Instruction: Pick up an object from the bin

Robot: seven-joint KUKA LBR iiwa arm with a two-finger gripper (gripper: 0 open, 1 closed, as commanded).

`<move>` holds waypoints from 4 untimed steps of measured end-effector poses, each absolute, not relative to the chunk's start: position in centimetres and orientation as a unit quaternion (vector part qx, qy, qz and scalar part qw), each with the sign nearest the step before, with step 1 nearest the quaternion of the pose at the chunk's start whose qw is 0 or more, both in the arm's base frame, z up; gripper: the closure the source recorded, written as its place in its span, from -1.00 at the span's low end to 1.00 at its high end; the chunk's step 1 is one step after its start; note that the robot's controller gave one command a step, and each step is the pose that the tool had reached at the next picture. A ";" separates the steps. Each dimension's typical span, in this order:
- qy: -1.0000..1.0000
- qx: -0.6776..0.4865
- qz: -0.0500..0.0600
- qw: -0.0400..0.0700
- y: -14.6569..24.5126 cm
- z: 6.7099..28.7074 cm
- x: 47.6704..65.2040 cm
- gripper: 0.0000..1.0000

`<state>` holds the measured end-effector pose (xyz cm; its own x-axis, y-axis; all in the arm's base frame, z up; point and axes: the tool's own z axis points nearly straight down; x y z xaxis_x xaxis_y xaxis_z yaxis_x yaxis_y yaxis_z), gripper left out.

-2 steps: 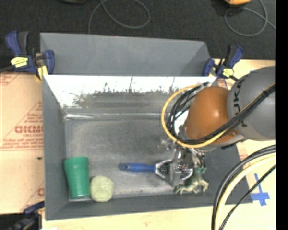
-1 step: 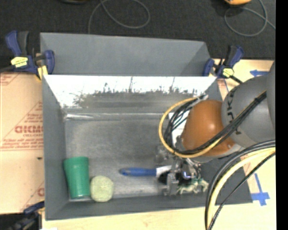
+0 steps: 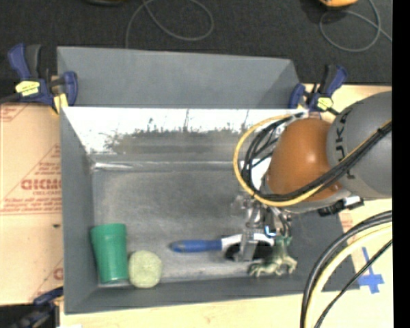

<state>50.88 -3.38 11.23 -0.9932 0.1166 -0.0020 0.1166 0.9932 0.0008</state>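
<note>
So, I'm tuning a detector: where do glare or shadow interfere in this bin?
Camera view: glare whitens the grey metal bin's back wall; it is dark beneath the gripper, at the blue-handled tool's right end; the green plastic cylinder and pale green ball lie evenly lit.

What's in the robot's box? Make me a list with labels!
bin: grey metal
gripper: low in the bin's lower right, at the blue tool's right end
blue tool: lies flat near the front wall, handle pointing left
green cup: lower-left corner
pale ball: right beside the cup
greenish toy: small, just below and right of the gripper
</note>
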 end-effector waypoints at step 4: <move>0.982 0.189 0.000 0.001 -0.7 7.3 50.3 1.00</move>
<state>50.28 -0.74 7.32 -0.9289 0.3704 -0.0013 0.3704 0.9289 0.0002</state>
